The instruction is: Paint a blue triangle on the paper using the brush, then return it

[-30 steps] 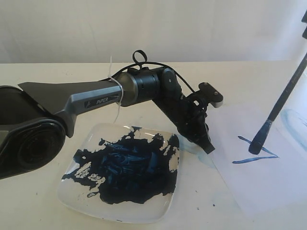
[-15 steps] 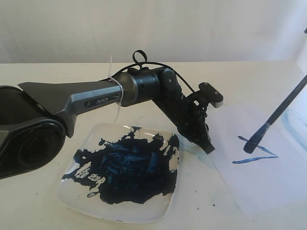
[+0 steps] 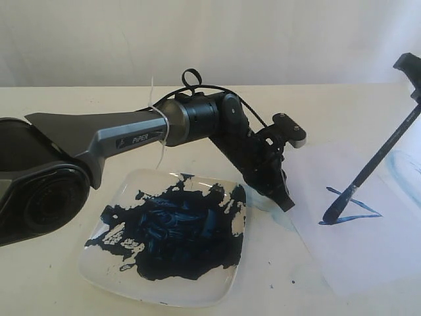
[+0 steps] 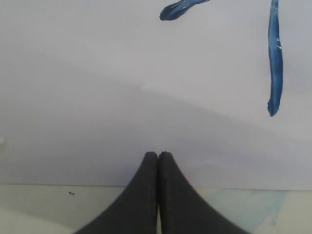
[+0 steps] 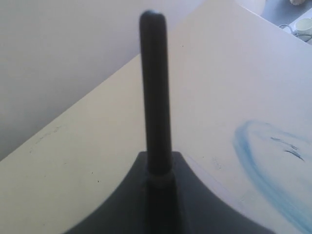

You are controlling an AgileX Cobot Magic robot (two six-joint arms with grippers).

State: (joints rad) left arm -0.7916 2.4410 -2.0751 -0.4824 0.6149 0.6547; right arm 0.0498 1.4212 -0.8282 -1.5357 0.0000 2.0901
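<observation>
Cream table [image 3: 39,289]: the right gripper [image 3: 411,76] clenched the brush [image 3: 376,158], its shaft slanting down from the jaws, tip meeting the paper [image 3: 368,257].

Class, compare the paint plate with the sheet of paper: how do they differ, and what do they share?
The plate is almost covered by a dark blue paint patch; the paper is mostly bare, with only a few thin blue strokes. The plate is glossy with a raised rim; the paper lies thin and flat. The brush tip touches the paper, not the plate. Both are pale and carry blue paint.
</observation>
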